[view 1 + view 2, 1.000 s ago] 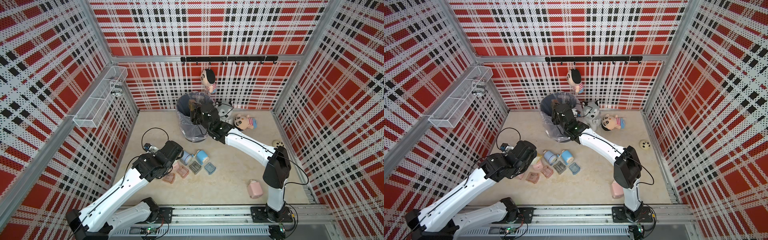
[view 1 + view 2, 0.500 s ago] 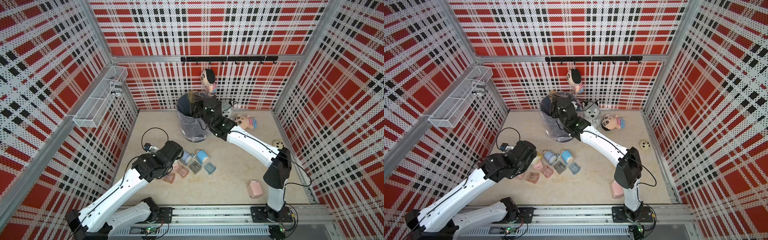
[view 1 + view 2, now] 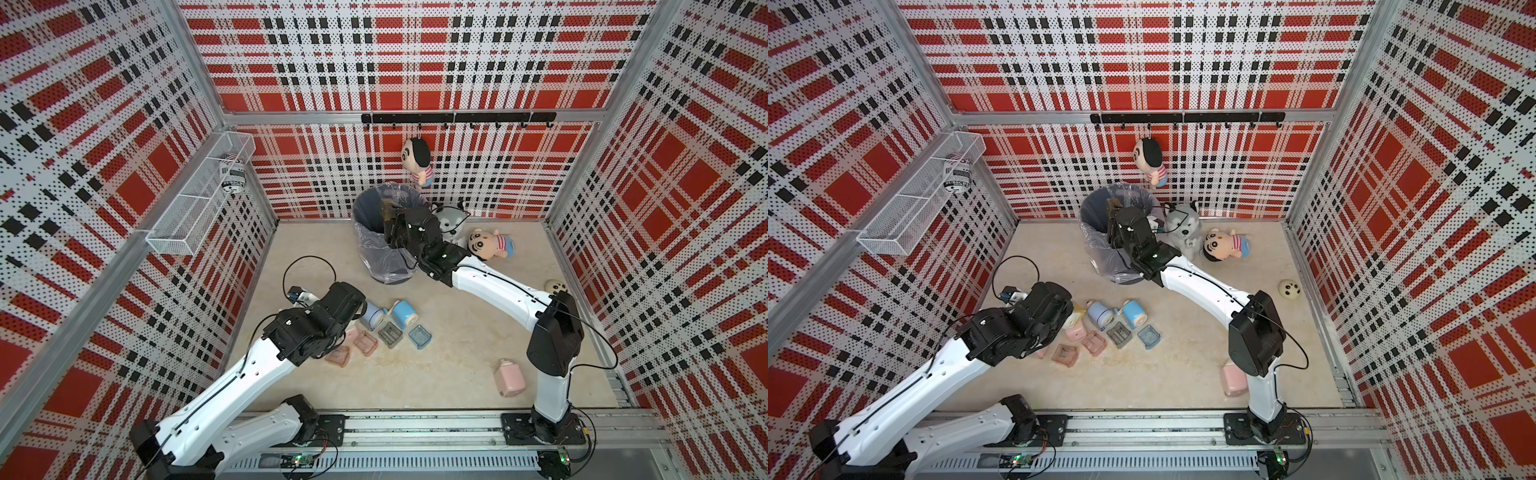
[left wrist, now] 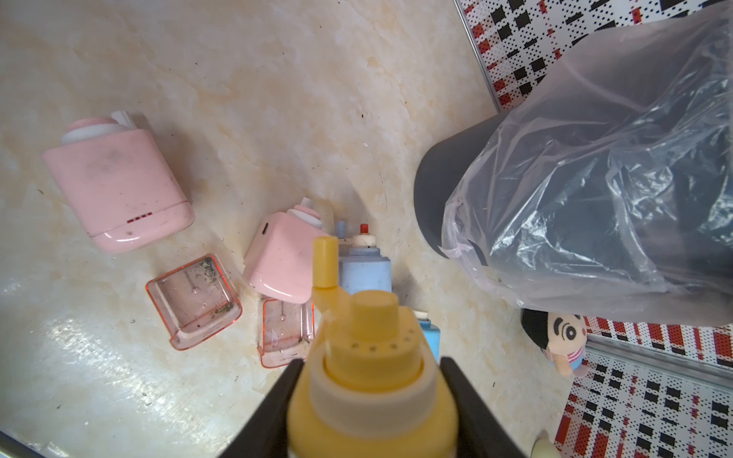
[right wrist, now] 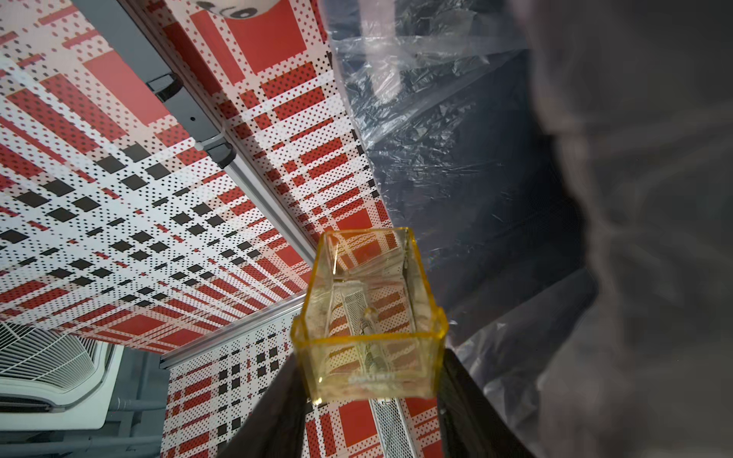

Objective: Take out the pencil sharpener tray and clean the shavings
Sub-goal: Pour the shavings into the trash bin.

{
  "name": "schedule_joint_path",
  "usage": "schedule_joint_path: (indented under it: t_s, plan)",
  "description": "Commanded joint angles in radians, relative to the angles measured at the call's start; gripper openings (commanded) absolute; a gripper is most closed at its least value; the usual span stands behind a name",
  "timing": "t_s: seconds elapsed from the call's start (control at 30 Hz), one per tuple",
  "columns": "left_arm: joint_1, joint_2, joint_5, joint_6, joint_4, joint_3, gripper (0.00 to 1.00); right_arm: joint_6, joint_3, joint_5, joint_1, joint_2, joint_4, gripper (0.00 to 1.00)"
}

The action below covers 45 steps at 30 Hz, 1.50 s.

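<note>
At near left, the left gripper (image 4: pixel 371 366) is clamped on the yellow sharpener (image 4: pixel 369 416), beside the pink trays (image 4: pixel 194 301). Farther right, the right gripper (image 5: pixel 371 361) pinches the yellow tray (image 5: pixel 369 301) over the mouth of the lined bin (image 3: pixel 371 248).

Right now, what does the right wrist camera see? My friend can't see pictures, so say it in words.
The right gripper holds a see-through yellow tray that looks nearly empty, right next to a dark bin lined with a clear plastic bag. Behind them is a red, white and black plaid wall.
</note>
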<state>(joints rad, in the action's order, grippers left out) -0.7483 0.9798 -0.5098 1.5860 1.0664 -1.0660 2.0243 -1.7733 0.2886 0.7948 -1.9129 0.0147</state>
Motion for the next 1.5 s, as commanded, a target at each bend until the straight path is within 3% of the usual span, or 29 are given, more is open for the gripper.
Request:
schedule_joint_path:
  t_s: [0.0, 0.37, 0.6, 0.8, 0.97, 1.3, 1.47]
  plan:
    - [-0.01, -0.006, -0.024, -0.001, -0.022, 0.004, 0.36, -0.041, -0.036, 0.003, -0.006, 0.046, 0.01, 0.44]
    - [-0.014, -0.001, -0.032, -0.004, -0.028, -0.007, 0.36, -0.013, 0.09, -0.021, -0.012, 0.054, 0.07, 0.44]
    - [-0.016, 0.004, -0.035, -0.008, -0.028, -0.024, 0.36, -0.102, 0.084, -0.028, -0.011, 0.085, 0.08, 0.44]
    - [-0.035, 0.024, -0.045, -0.009, -0.028, -0.058, 0.36, -0.352, 0.107, -0.108, -0.02, 0.157, 0.081, 0.45]
    - [-0.096, 0.066, -0.082, 0.018, -0.031, -0.096, 0.36, -0.627, 0.264, -0.089, -0.022, 0.3, 0.091, 0.45]
    - [-0.222, 0.279, -0.123, 0.023, -0.069, -0.236, 0.36, -1.086, 0.678, 0.123, -0.03, 0.653, 0.1, 0.45]
    - [-0.289, 0.419, -0.134, 0.022, -0.077, -0.331, 0.36, -1.242, 0.901, 0.216, -0.034, 0.823, 0.077, 0.47]
